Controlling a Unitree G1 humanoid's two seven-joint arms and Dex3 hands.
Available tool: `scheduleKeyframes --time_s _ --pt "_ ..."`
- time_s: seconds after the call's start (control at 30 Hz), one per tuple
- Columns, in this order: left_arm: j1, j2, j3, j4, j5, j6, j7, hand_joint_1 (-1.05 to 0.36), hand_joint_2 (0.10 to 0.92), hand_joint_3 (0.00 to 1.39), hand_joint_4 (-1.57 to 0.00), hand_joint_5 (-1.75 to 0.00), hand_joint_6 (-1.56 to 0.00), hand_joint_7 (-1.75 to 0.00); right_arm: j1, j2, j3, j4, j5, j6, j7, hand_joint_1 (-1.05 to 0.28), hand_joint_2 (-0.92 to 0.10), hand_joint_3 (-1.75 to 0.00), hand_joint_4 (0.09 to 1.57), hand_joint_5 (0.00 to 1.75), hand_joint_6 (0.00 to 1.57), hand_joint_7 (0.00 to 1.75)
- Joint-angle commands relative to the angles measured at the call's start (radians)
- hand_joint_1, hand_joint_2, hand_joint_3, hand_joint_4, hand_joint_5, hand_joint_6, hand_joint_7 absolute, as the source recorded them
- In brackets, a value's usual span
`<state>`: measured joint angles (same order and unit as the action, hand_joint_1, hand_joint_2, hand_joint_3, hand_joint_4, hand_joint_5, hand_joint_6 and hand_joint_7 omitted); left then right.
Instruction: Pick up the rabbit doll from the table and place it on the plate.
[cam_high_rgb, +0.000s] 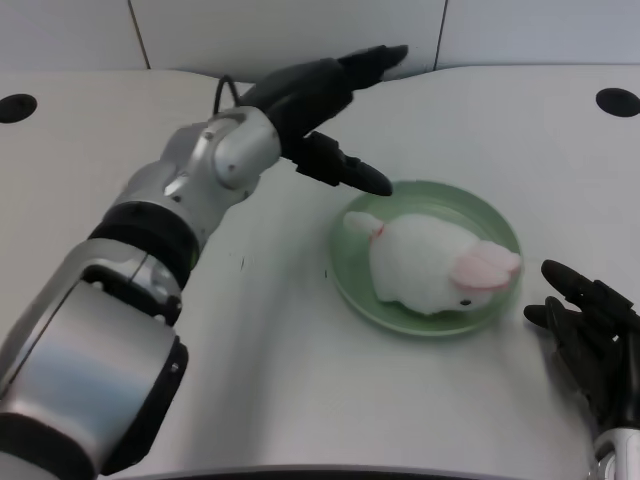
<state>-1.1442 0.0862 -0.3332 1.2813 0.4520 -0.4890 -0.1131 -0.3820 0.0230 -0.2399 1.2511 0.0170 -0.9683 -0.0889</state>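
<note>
doll: rabbit doll (432, 262) lies on plate (349, 270), released.
hand: left hand (325, 105) spread, empty, hovering beside the rim.
tip: lift clear w/o nudging the rim.

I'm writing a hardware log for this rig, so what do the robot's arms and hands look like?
The left arm is made of rounded silver segments joined by black bands, with a thin black cable looping near the wrist. The left hand is black and many-fingered. The right hand is also black.
</note>
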Motion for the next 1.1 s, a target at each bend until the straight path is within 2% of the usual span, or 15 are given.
scheduleKeyframes --time_s 0.03,0.13,0.2,0.27,0.3,0.37,0.43,0.53,0.63,0.7,0.77,0.83,0.93,1.0,1.1 --pt "0.087 0.062 0.056 -0.027 -0.064 -0.065 -0.048 -1.04 0.921 0.05 -0.01 0.00 -0.01 -0.01 0.002 -0.018 -0.012 0.005 0.013 0.010 0.001 -0.28 -0.92 -0.31 0.69 0.84 0.92 0.00" --pt "0.165 0.085 0.128 -0.057 -0.153 -0.144 -0.096 -0.98 0.921 0.07 -0.07 -0.04 -0.07 -0.04 -0.004 -0.019 -0.023 0.016 0.022 0.008 0.017 -0.26 -0.92 -0.31 0.69 0.84 0.92 0.00" --pt "0.230 0.098 0.176 -0.089 -0.216 -0.181 -0.125 -0.95 0.921 0.10 -0.12 -0.09 -0.11 -0.06 -0.006 -0.012 -0.032 0.016 0.030 0.018 0.019 -0.26 -0.92 -0.30 0.71 0.84 0.92 0.00" --pt "0.280 0.102 0.214 -0.122 -0.269 -0.189 -0.151 -0.94 0.921 0.12 -0.17 -0.13 -0.15 -0.09 -0.006 -0.010 -0.034 0.016 0.027 0.014 0.018 -0.27 -0.92 -0.30 0.73 0.83 0.93 0.01" --pt "0.306 0.101 0.240 -0.140 -0.309 -0.194 -0.181 -0.94 0.921 0.13 -0.18 -0.14 -0.16 -0.09 -0.005 -0.012 -0.031 0.015 0.021 0.010 0.016 -0.27 -0.92 -0.29 0.73 0.83 0.93 0.01" --pt "0.367 0.098 0.297 -0.187 -0.400 -0.181 -0.251 -0.91 0.921 0.13 -0.18 -0.17 -0.19 -0.10 -0.004 -0.012 -0.034 0.013 0.027 0.011 0.029 -0.29 -0.92 -0.30 0.74 0.83 0.93 0.01" --pt "0.429 0.099 0.342 -0.246 -0.478 -0.144 -0.307 -0.89 0.921 0.16 -0.19 -0.19 -0.21 -0.10 -0.003 -0.012 -0.033 0.013 0.024 0.017 0.024 -0.29 -0.92 -0.29 0.74 0.82 0.93 0.01" --pt "0.541 0.100 0.408 -0.365 -0.593 -0.051 -0.364 -0.83 0.921 0.26 -0.23 -0.24 -0.22 -0.08 0.001 -0.012 -0.027 0.012 0.010 0.010 0.004 -0.26 -0.92 -0.30 0.72 0.79 0.92 0.00" --pt "0.646 0.077 0.483 -0.483 -0.733 0.085 -0.407 -0.77 0.921 0.30 -0.27 -0.32 -0.29 -0.08 0.006 -0.020 -0.005 0.009 -0.027 -0.002 -0.044 -0.24 -0.92 -0.30 0.73 0.79 0.93 0.01" --pt "0.704 0.071 0.511 -0.549 -0.781 0.144 -0.414 -0.76 0.921 0.37 -0.26 -0.57 -0.39 -0.07 0.008 -0.021 0.002 0.004 -0.038 -0.005 -0.061 -0.25 -0.92 -0.30 0.73 0.78 0.93 0.01" --pt "0.765 0.067 0.531 -0.627 -0.817 0.213 -0.402 -0.77 0.921 0.40 -0.29 -0.76 -0.47 -0.07 0.008 -0.019 0.000 0.002 -0.034 -0.006 -0.058 -0.25 -0.92 -0.30 0.73 0.78 0.93 0.01" --pt "0.832 0.057 0.552 -0.710 -0.859 0.284 -0.388 -0.77 0.921 0.41 -0.35 -0.88 -0.54 -0.09 0.009 -0.023 0.004 -0.001 -0.036 0.007 -0.059 -0.26 -0.92 -0.30 0.72 0.78 0.93 0.01" --pt "0.921 0.043 0.573 -0.817 -0.901 0.352 -0.381 -0.76 0.921 0.43 -0.43 -1.11 -0.63 -0.11 0.007 -0.029 0.001 0.003 -0.026 0.005 -0.039 -0.25 -0.92 -0.32 0.72 0.79 0.91 0.00" --pt "0.957 0.035 0.583 -0.871 -0.922 0.398 -0.372 -0.75 0.921 0.43 -0.46 -1.15 -0.65 -0.12 0.005 -0.033 0.002 0.005 -0.026 0.013 -0.037 -0.25 -0.92 -0.33 0.72 0.79 0.91 0.00" --pt "1.016 0.021 0.597 -0.942 -0.933 0.425 -0.354 -0.75 0.921 0.50 -0.47 -1.20 -0.65 -0.12 0.006 -0.035 0.002 0.004 -0.026 0.011 -0.033 -0.27 -0.92 -0.32 0.71 0.79 0.91 0.00"
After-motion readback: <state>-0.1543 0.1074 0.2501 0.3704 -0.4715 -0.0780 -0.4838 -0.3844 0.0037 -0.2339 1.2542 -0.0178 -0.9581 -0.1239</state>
